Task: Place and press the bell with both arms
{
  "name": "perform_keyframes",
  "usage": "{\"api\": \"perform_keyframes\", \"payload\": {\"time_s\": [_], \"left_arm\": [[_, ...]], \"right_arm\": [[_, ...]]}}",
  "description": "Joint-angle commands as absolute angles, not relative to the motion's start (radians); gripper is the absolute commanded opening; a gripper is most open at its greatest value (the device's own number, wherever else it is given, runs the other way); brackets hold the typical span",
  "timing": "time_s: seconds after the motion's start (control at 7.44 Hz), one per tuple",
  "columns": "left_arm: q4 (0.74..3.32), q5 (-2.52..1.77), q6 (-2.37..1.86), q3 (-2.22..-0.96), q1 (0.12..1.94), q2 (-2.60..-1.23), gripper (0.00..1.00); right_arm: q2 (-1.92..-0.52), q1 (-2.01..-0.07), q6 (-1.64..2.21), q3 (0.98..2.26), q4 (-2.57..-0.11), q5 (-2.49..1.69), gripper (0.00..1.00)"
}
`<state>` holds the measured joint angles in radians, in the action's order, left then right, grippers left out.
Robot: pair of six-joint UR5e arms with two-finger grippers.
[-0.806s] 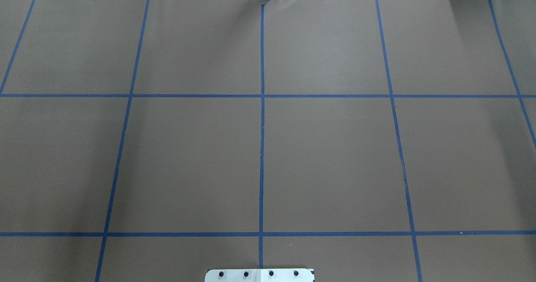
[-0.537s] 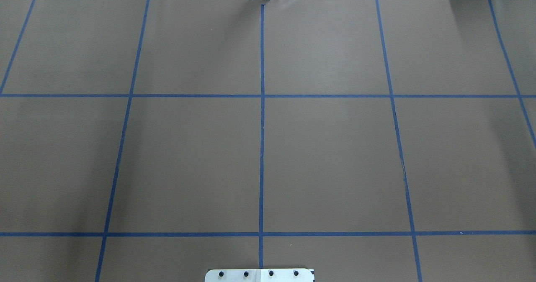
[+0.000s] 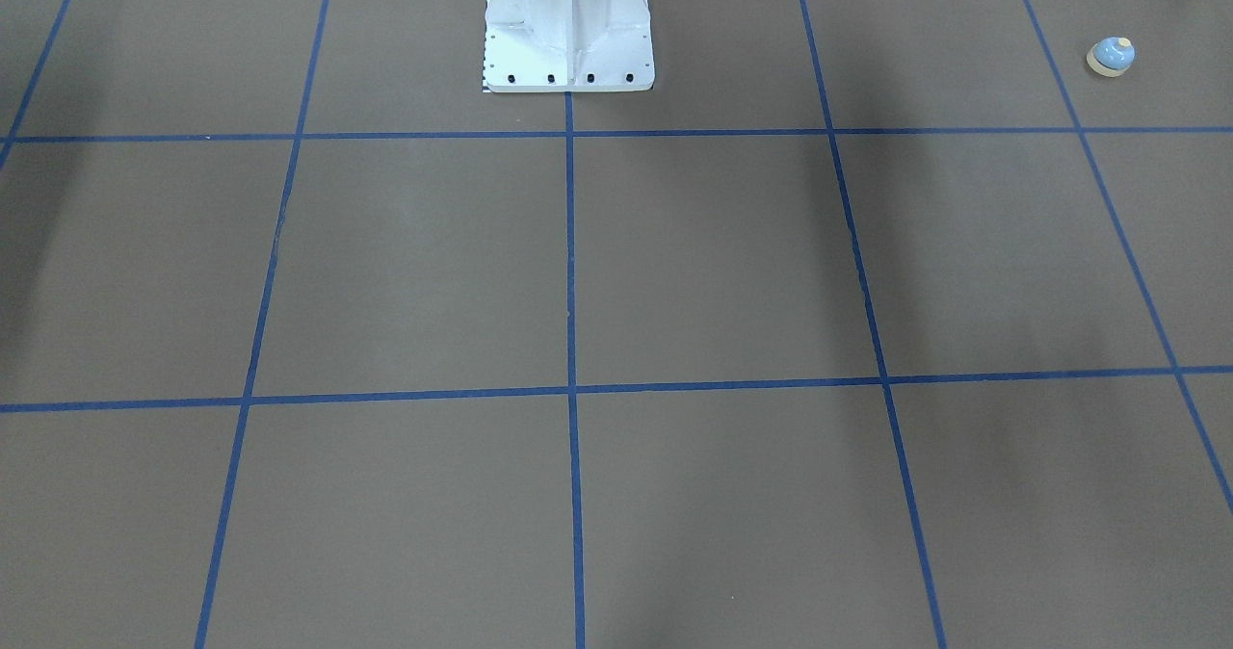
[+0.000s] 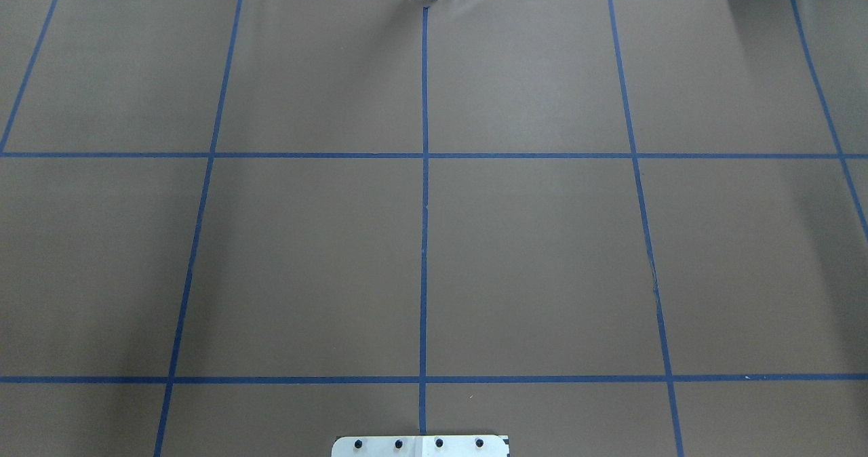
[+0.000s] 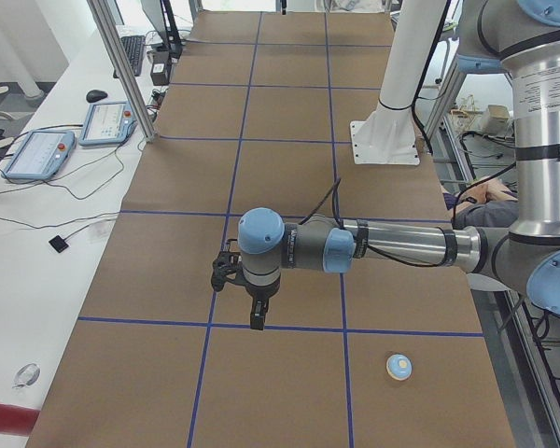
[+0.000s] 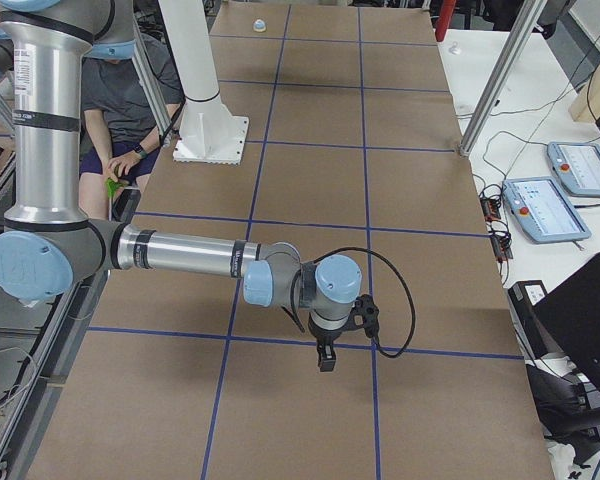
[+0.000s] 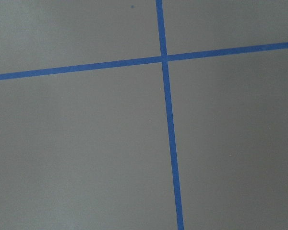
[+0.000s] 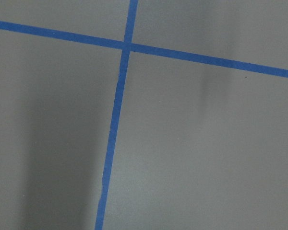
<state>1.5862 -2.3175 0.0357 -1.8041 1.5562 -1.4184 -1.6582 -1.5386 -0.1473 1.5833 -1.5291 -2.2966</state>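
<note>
Bell (image 3: 1111, 56) upright on the surface (image 4: 542, 240), well apart from left claw (image 5: 258, 323) and right claw (image 6: 326, 360), both aloft, whether spread or pressed together impossible to tell.

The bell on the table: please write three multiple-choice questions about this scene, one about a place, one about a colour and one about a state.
1. In the front-facing view, where does the bell stand?
A. upper right corner
B. centre
C. lower left corner

2. What colour are the tape lines on the table?
A. red
B. blue
C. yellow

3. How is the bell now?
A. held in a gripper
B. tipped on its side
C. upright on the table, untouched

Answers:
1 A, it sits close to that view's top right edge.
2 B, every grid line is blue on the brown table.
3 C, the left side view shows it button-up, well apart from the left gripper.
</note>
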Motion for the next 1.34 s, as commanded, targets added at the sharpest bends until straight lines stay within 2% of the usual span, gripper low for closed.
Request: {"api": "perform_keyframes", "payload": {"time_s": [0.0,0.27,0.67,0.94,1.21], "left_arm": [[1.589,-2.313,0.037,-1.818,1.557,-1.498,1.00],[1.614,-2.281,0.035,-1.810,1.557,-1.568,1.00],[1.632,-2.287,0.044,-1.810,1.555,-1.540,1.00],[1.684,-2.286,0.031,-1.802,1.450,-1.539,0.99],[1.686,-2.280,-0.012,-1.789,1.384,-1.447,1.00]], "right_arm": [[-1.657,-1.539,-0.147,1.582,-1.511,-2.298,1.00],[-1.661,-1.539,-0.147,1.574,-1.476,-2.301,1.00],[-1.675,-1.539,-0.152,1.574,-1.466,-2.356,1.00],[-1.709,-1.539,-0.155,1.578,-1.457,-2.361,1.00],[-1.718,-1.539,-0.156,1.585,-1.454,-2.362,1.00]]}}
